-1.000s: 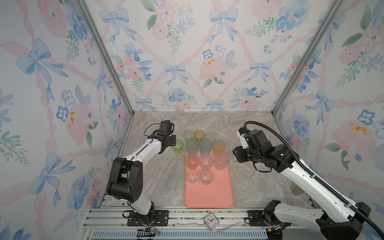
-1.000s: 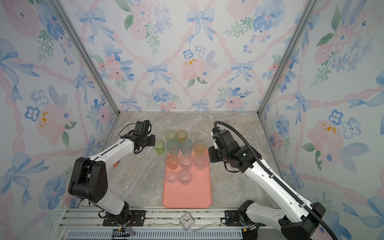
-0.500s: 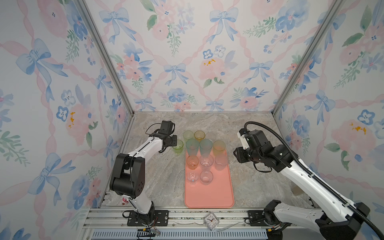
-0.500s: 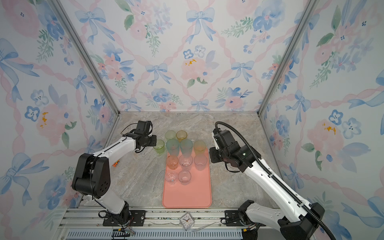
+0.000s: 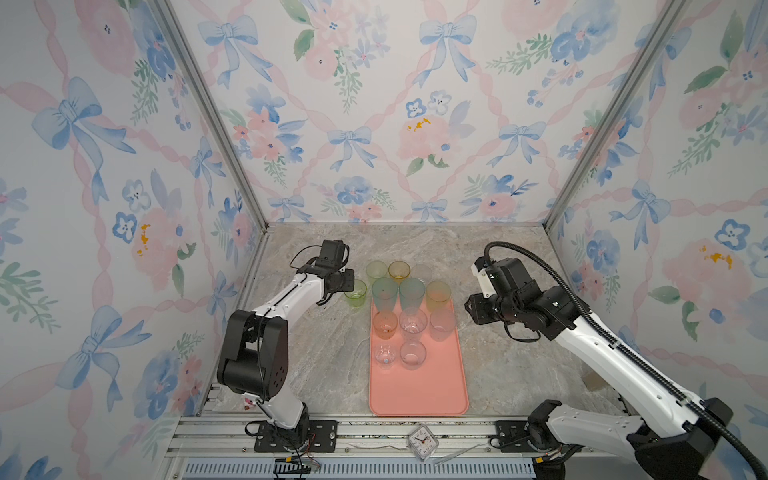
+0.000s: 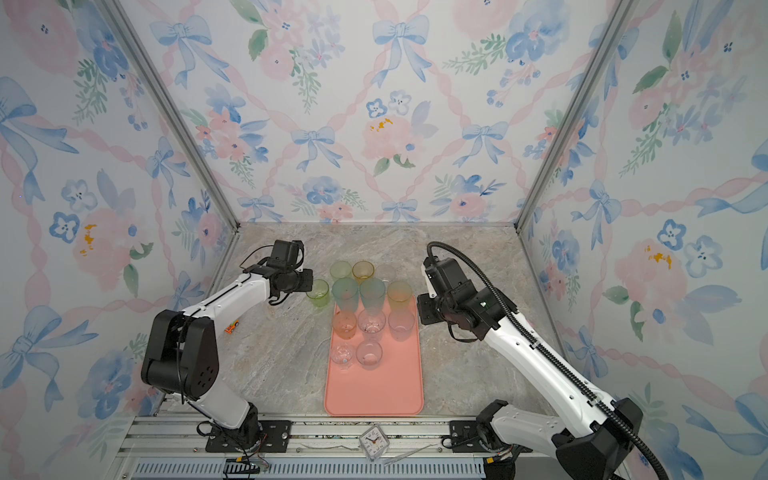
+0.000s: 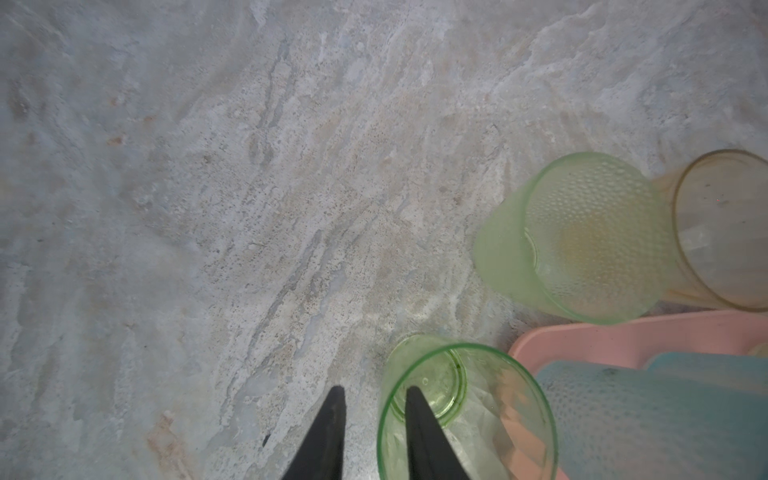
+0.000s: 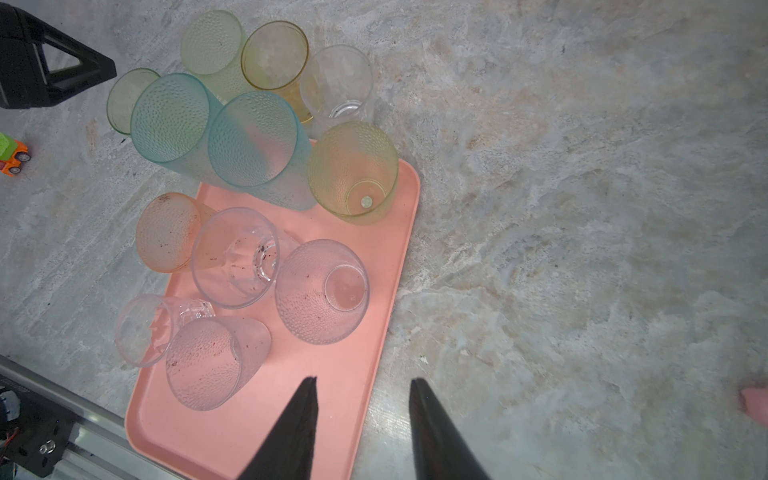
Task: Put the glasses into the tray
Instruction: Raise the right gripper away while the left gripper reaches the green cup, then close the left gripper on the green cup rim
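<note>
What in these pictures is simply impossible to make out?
- Tips of the left gripper: hidden under its own wrist in both top views.
- A pink shape: cut off by the right wrist view's edge; unidentifiable.
- Time on the clock: too small in both top views.
- Rim of the short green glass: partly cut off by the left wrist view's edge.
</note>
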